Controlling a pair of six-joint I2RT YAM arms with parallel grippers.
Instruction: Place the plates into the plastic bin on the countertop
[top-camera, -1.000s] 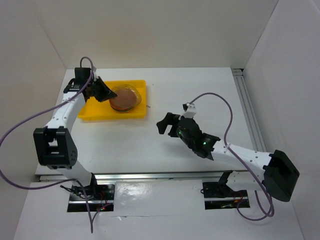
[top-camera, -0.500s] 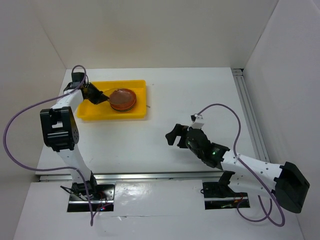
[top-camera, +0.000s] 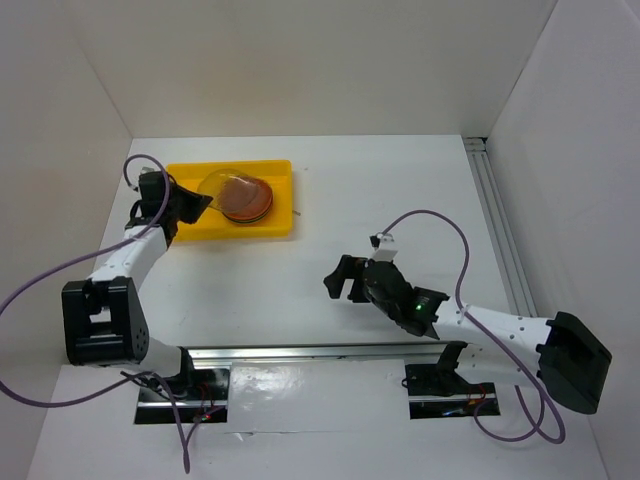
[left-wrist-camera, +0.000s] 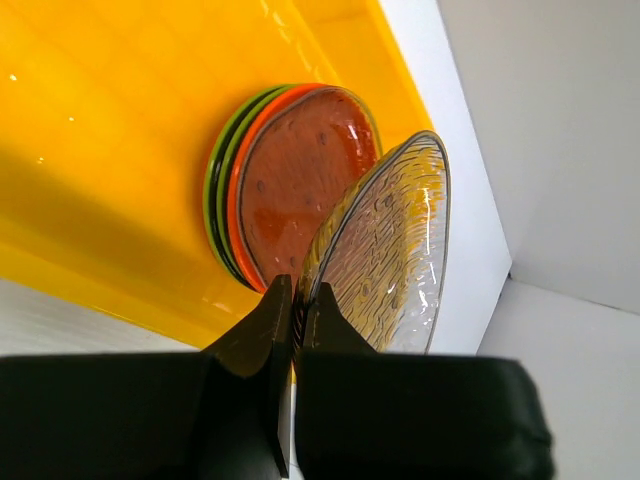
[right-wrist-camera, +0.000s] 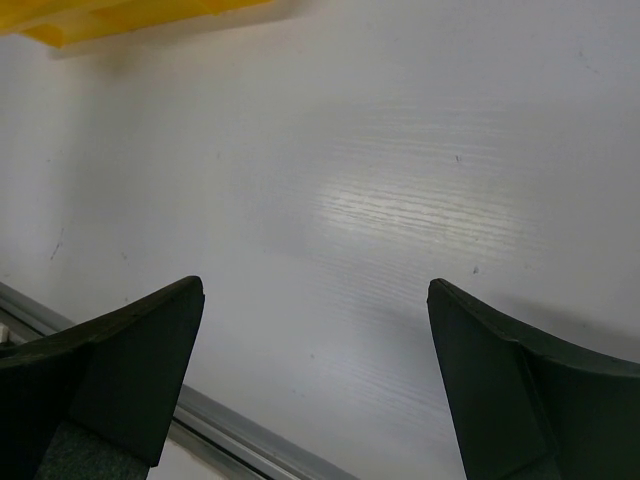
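surface: white countertop (top-camera: 400, 200) | on it: yellow bin (top-camera: 270, 228), far-left area | front edge: metal rail (top-camera: 300, 351)

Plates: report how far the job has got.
Done: a stack of plates lies in the bin. In hand: the left gripper is shut on the rim of a clear grey plate, tilted over the stack. Left: setting that one down. No other plates show on the countertop; the right gripper is open and empty.
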